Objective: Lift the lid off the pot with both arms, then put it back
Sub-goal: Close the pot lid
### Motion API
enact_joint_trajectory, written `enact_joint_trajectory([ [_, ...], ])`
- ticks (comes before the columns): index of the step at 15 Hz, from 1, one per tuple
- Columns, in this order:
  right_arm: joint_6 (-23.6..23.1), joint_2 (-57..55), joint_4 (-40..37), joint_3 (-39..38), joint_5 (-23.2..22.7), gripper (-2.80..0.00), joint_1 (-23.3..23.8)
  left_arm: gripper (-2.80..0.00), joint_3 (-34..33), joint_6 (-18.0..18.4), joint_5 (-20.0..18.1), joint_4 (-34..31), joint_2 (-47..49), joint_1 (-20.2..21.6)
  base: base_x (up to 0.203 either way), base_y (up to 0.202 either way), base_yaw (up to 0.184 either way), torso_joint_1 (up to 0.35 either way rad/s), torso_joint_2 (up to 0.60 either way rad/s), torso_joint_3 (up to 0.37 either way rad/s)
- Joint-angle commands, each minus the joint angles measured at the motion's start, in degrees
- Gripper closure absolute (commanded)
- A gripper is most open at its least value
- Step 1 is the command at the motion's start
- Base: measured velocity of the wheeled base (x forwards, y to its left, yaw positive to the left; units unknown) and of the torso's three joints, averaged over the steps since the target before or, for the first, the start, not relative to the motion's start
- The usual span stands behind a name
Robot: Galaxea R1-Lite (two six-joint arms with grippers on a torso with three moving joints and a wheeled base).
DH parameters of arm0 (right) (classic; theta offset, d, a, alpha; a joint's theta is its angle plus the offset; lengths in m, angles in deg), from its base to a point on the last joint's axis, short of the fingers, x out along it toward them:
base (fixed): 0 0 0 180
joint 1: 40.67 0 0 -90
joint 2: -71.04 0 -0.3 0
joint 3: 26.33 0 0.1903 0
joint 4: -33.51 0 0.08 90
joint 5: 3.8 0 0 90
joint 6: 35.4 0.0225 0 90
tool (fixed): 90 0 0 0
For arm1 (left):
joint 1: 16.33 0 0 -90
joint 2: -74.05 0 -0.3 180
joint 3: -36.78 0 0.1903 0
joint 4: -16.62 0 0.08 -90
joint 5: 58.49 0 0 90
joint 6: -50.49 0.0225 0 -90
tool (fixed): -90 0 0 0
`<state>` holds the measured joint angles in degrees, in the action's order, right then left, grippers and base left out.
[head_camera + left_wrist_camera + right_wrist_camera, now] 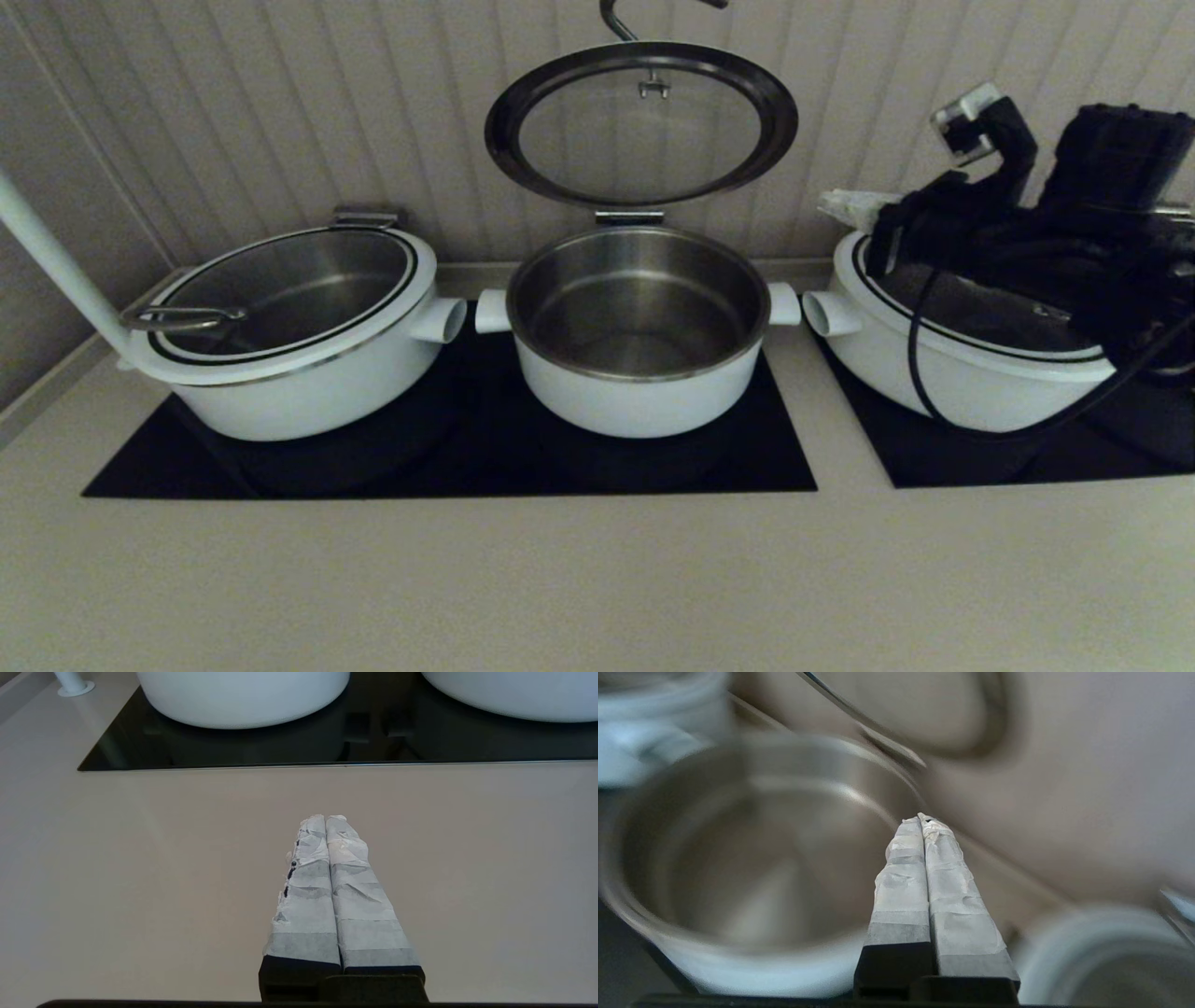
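Writing or brand marks cannot be made out on any surface. Behind and above the round white pot with steel inside (638, 327), the round glass lid with dark metal underside rim (641, 121) stands tilted up at the steel hinge clip (629, 217). Right of the pot, the bulky black right arm (1055, 233) lies across a lidded white pot (943, 355); the right gripper (924, 820) has its taped fingers pressed together, holding nothing. The left gripper (325, 819), likewise closed and empty, hovers over the beige counter (140, 868) in front of the black cooktop (280, 751)
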<state>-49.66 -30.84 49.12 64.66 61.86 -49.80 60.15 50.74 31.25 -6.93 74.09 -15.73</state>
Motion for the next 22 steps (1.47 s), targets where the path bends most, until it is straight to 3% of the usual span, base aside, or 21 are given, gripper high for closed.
enact_joint_trajectory([
  [1,-0.94,3.83,-2.93,-1.21,-0.09,0.00,4.42,0.00,0.00,0.01,0.00,0.00,-0.04,0.02,0.000,0.000,0.000,0.000,0.00,0.000],
  [6,-1.90,5.01,-11.23,6.80,-0.33,0.00,9.83,0.00,0.00,0.01,0.00,0.00,0.01,0.02,0.000,0.000,0.000,0.000,0.00,0.000],
  [13,-2.23,4.70,-17.45,13.72,-1.40,0.00,11.52,0.00,0.00,0.01,0.00,0.00,0.04,0.02,0.000,0.000,0.000,0.000,0.00,0.000],
  [16,-2.30,3.34,-20.62,18.87,-5.52,0.00,12.56,0.00,0.00,0.01,0.00,0.00,0.03,0.02,0.000,0.000,0.000,0.000,0.00,0.000],
  [19,-3.74,0.73,-27.52,28.74,-8.85,0.00,12.76,0.00,0.00,0.01,0.00,0.00,0.05,0.02,0.000,0.000,0.000,0.000,0.00,0.000],
  [22,-6.65,-4.54,-32.40,38.50,-15.48,0.00,12.81,0.00,0.00,0.01,0.00,0.00,0.05,0.02,0.000,0.000,0.000,0.000,0.00,0.000],
])
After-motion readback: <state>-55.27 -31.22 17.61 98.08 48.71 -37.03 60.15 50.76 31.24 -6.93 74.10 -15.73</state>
